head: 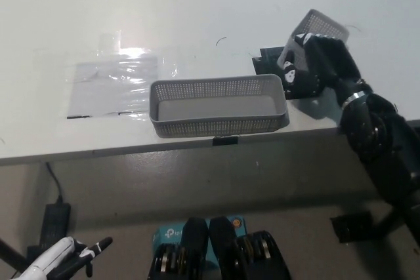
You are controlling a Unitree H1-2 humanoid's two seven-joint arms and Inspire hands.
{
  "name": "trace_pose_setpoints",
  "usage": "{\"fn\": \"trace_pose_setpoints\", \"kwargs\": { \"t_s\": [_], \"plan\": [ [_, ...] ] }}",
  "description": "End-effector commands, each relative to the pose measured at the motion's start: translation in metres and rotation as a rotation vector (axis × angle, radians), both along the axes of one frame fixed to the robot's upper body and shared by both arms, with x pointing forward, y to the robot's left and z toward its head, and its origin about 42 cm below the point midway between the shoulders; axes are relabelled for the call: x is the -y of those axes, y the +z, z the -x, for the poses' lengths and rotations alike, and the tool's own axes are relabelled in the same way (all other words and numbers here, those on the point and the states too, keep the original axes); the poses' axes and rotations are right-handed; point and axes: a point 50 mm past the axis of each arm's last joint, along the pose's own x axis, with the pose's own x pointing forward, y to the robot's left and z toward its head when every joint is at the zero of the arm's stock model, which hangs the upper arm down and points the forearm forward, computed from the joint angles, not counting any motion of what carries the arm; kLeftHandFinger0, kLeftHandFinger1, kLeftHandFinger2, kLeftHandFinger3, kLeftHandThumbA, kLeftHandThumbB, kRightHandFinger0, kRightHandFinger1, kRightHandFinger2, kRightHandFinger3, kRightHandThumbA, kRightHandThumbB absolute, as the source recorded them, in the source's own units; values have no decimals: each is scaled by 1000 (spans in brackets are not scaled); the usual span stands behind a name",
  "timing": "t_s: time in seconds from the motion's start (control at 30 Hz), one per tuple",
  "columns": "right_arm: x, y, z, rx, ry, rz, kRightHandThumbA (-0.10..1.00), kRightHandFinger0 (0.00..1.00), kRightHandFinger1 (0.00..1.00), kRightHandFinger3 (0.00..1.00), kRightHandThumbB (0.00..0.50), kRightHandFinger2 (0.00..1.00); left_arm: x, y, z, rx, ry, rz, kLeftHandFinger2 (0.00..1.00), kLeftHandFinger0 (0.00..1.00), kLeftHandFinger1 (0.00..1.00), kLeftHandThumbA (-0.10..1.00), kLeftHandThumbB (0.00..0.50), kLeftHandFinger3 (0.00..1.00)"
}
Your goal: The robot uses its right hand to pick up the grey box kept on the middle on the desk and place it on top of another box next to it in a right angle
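Head view, looking steeply down on a white worktop (pixel 197 11). The black right robot hand (pixel 315 63) reaches in from the right edge and is clasped around a grey perforated plastic box (pixel 319 26), which is lifted and tilted, its open mesh rim showing above the fingers (pixel 298 60) at the upper right. A second grey perforated rectangular box (pixel 218 105) stands upright near the front edge of the worktop, its long side parallel to that edge, just to the left of the held box and apart from it. A black flat marker piece (pixel 268 63) lies on the worktop between the two boxes, partly hidden by the hand, and another small black tab (pixel 224 140) shows under the front wall of the resting box. A sheet of clear, glossy plastic film (pixel 121 80) lies flat on the worktop to the left of the resting box. The white left robot hand (pixel 62 260) rests low at the lower left, below the worktop edge, its fingers loosely spread and holding nothing.
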Motion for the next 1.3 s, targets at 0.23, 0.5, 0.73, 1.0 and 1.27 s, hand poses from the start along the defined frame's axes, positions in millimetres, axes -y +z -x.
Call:
{"fn": "trace_pose_setpoints", "kwargs": {
  "t_s": [0.23, 0.5, 0.73, 1.0, 1.27],
  "plan": [
    [10, 95, -21, 272, 81, 95, -100, 0, 54, 261, 277, 404, -5, 11, -1, 40, -13, -15, 26, 35, 23, 916, 235, 184],
    [-33, 121, 5, 305, 224, 178, -100, 0, 0, 191, 277, 301, -5, 10, -2, 29, -18, -11, 14, 1, 4, 906, 229, 180],
    [-66, 104, 37, 227, 344, 195, -100, 0, 3, 110, 356, 292, -5, 13, -5, 32, -25, -25, 18, 12, 2, 924, 220, 198],
    [-78, 72, 63, 177, 434, 210, -100, 0, 0, 126, 388, 258, -5, 15, -9, 34, -24, -18, 8, 0, 0, 918, 238, 162],
    [-75, 48, 71, 132, 465, 220, -100, 0, 0, 87, 316, 235, -7, 18, -14, 44, -29, -20, 2, 0, 0, 915, 251, 144]
  ]
}}
